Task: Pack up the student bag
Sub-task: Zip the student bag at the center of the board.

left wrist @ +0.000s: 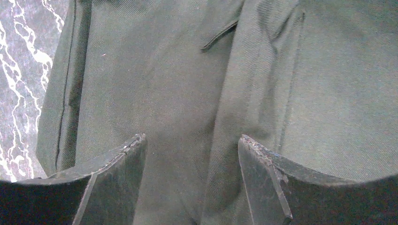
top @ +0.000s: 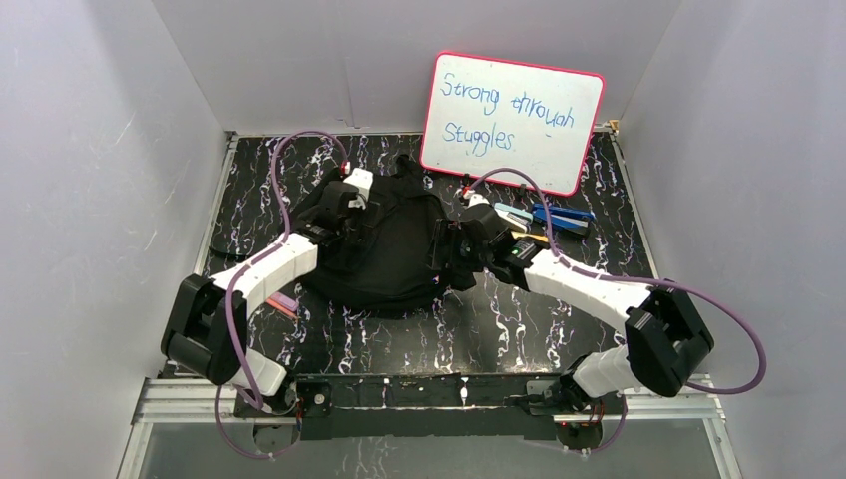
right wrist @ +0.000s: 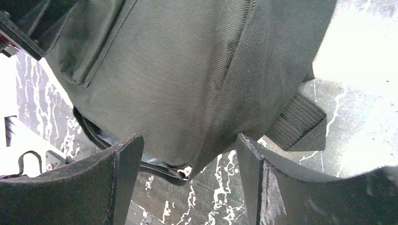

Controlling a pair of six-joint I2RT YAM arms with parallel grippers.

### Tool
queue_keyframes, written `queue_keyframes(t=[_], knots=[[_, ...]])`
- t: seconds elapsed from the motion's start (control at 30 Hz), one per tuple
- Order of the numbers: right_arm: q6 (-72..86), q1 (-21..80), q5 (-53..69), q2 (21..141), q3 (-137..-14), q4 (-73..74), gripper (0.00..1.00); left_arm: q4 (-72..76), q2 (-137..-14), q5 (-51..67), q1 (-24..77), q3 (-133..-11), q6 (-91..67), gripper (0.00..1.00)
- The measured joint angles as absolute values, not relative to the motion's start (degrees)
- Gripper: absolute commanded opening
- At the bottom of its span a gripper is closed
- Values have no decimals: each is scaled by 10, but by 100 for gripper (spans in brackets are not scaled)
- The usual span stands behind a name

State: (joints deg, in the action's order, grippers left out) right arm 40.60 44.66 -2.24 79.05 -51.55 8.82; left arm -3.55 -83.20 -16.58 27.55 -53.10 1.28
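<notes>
Black marbled tabletop (top: 499, 329) with white veins, closed in by plain grey walls (top: 100, 150). Pink-framed whiteboard (top: 511, 120) leans against back wall, handwritten blue text. Student bag (top: 389, 249) lies centre-left on tabletop, slumped flat. Left end effector (left wrist: 192, 145) over bag's far-left part, fingers spread wide, only fabric beneath, nothing held. Right end effector (right wrist: 190, 143) at bag's right edge, spread wide too, empty; bag strap (right wrist: 300, 122) on tabletop beside it. Blue and yellow stationery (top: 554, 218) below whiteboard's right corner.
</notes>
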Motion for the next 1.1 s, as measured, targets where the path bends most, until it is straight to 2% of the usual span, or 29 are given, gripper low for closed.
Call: queue_keyframes(t=[0.2,0.37,0.47,0.63,0.7,0.93,1.1], knots=[[405,448,-53,809,-515,89,78,-44,-857,-121,258,-536,8,65],[402,448,-72,824,-518,89,74,-66,-876,-82,258,-545,-6,56],[401,448,-78,833,-522,89,69,-71,-875,-54,256,-545,-15,42],[391,448,-91,844,-530,90,47,-93,-875,-18,256,-548,-21,8],[387,448,-97,845,-531,90,40,-100,-875,-7,254,-553,-22,0],[372,448,-120,845,-537,102,17,-124,-875,28,252,-563,-20,0],[349,446,-144,845,-547,115,6,-136,-863,74,252,-564,-22,0]])
